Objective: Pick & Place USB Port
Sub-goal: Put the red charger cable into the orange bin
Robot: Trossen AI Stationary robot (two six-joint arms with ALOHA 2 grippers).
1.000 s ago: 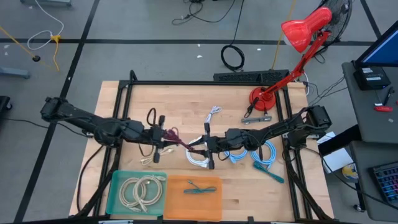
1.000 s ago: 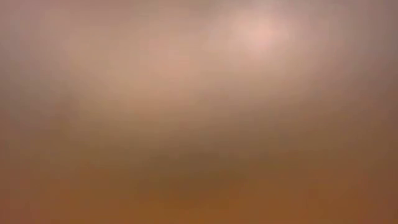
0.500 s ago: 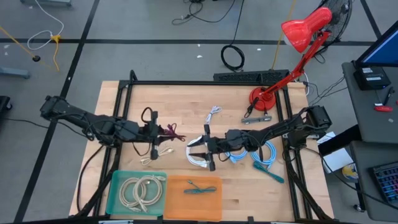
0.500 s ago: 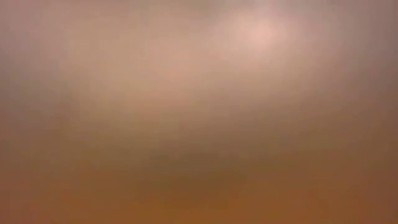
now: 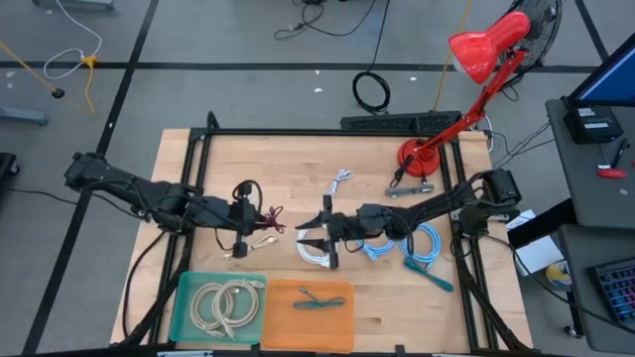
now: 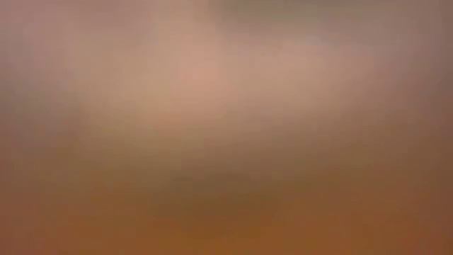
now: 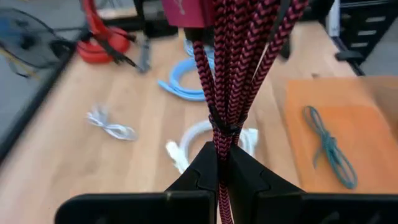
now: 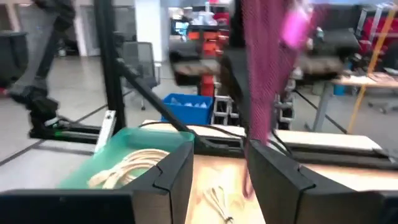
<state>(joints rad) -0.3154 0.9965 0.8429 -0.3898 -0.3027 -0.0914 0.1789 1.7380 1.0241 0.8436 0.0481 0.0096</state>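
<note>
Near the table's middle, the red braided cable (image 7: 233,81) is pinched by the left gripper (image 5: 244,213), jaws pressed together on it. Beside it, the right gripper (image 5: 316,236) is held with fingers spread, empty. The dangling cable could be snagged on the spread fingers.
</note>
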